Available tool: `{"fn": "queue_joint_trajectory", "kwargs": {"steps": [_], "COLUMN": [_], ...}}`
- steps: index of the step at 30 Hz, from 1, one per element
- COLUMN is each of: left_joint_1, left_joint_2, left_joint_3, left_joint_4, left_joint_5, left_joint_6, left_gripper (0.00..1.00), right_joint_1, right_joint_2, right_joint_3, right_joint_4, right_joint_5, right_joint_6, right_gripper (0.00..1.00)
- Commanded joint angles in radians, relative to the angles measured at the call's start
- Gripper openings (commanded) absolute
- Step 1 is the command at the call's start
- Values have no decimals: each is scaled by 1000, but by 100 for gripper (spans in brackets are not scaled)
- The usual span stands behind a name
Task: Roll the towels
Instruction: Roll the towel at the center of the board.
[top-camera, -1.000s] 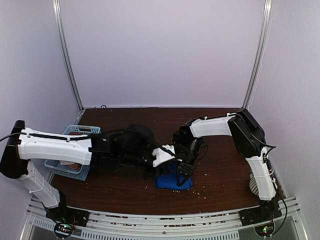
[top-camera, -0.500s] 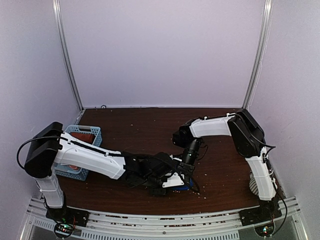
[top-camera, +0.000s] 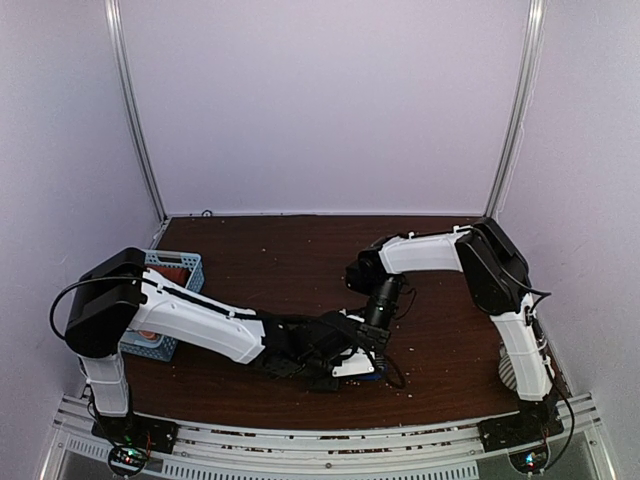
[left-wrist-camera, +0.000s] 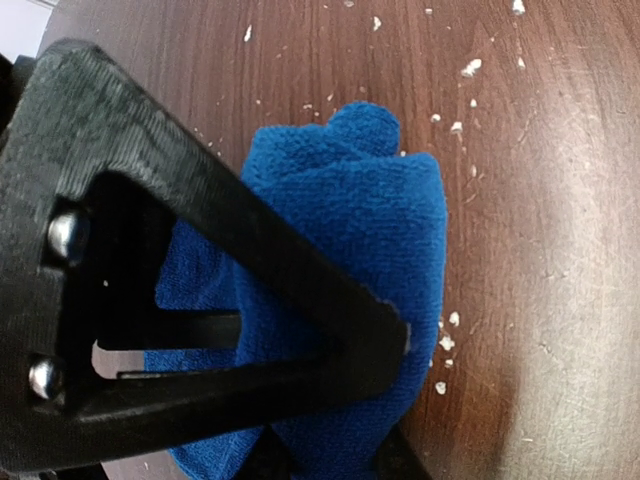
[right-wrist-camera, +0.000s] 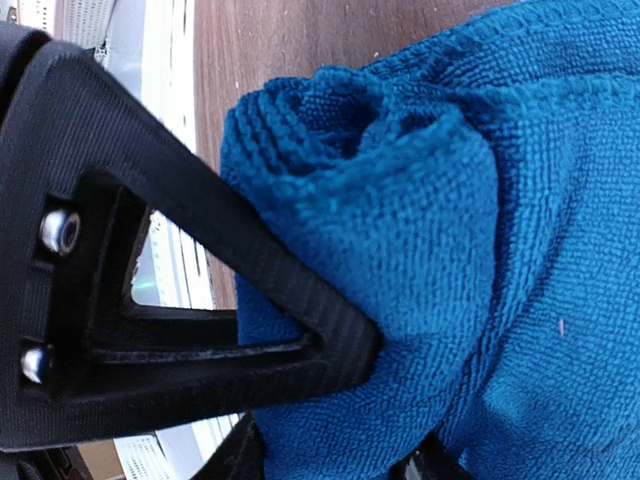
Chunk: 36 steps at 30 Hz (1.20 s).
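Note:
A royal blue towel (left-wrist-camera: 350, 200) lies rolled into a thick bundle on the brown table near its front edge. From above only a sliver of this towel (top-camera: 371, 373) shows under the two grippers. My left gripper (left-wrist-camera: 365, 400) reaches in from the left, its jaws shut on one end of the roll. From the back right my right gripper (right-wrist-camera: 350, 410) points down, and blue towel (right-wrist-camera: 500, 200) bulges between its shut jaws. In the top view the left gripper (top-camera: 352, 362) and right gripper (top-camera: 378, 345) almost touch.
A light blue basket (top-camera: 185, 262) stands at the left edge, partly behind my left arm, with something red (top-camera: 172, 273) inside. A striped grey-and-white object (top-camera: 509, 370) sits by the right arm's base. White crumbs (left-wrist-camera: 445, 345) dot the table.
My left arm has come straight down onto the towel, and its jaws have narrowed onto the roll. The right gripper has stayed on the towel.

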Motion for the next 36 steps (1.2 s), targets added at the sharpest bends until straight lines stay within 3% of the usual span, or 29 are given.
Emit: {"fn": "queue_joint_trajectory", "kwargs": {"steps": [1,4,5,6,13,18,21,23,26,29,33,36], "left_joint_1": [1,1,1,1,19,94,153,193,250,309,366,378], "left_joint_2": [58,61,58,56,100,129,167,201,257,324,373,400], "left_joint_3": [22,37,40,42,112,199,269,320,384,432,458,496], "left_joint_4": [-77,-114,-121,-122,-174,-253,-310,-342,-376,-405,-406,-425], "left_joint_5": [49,56,59,59,120,304,494,625,787,890,969,967], "left_joint_6": [-33,-50,-52,-56,-81,-149,-192,-225,-282,-361,-407,-405], "left_gripper": [18,15,15,14,11,10,10,10,10,11,10,10], "right_joint_1": [10,9,8,8,-48,-166,-235,-292,-332,-325,-314,-250], "right_joint_2": [-11,-67,-84,-100,-247,-479,-686,-813,-934,-1011,-1060,-1080], "right_joint_3": [25,58,70,82,200,195,37,-136,-313,-389,-463,-533], "right_joint_4": [-14,-12,-5,3,118,392,638,796,868,817,707,606], "right_joint_5": [111,124,134,150,456,764,859,828,570,318,190,205], "right_joint_6": [4,30,48,65,226,435,471,539,524,427,322,192], "right_gripper": [41,56,91,99,100,100,100,100,100,100,93,83]}}
